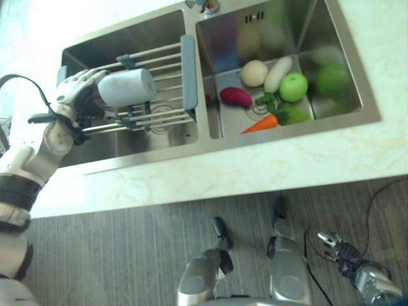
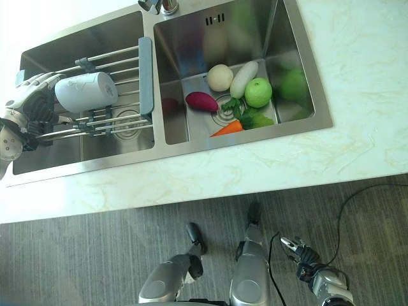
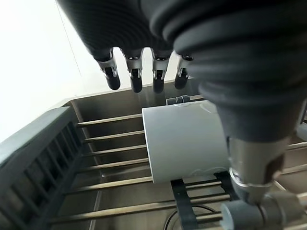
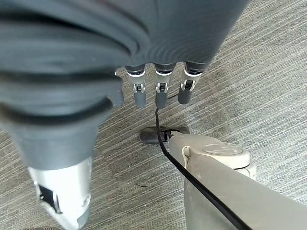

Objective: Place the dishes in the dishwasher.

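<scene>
Left hand [image 1: 78,89] is reaching over the white cup [image 1: 127,87], fingers straight and apart, not yet gripping it. Cup is lying on its side on the rack [image 1: 167,86] across the left sink [image 1: 121,38]. Right hand [image 1: 335,245] is hanging relaxed near the floor; judging by this, no dish is loaded and the whole task is pending.

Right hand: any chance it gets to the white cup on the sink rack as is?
Probably not. The right hand hangs low over the floor, open, while the white cup lies on the rack in the far left basin, beside the left hand.
</scene>
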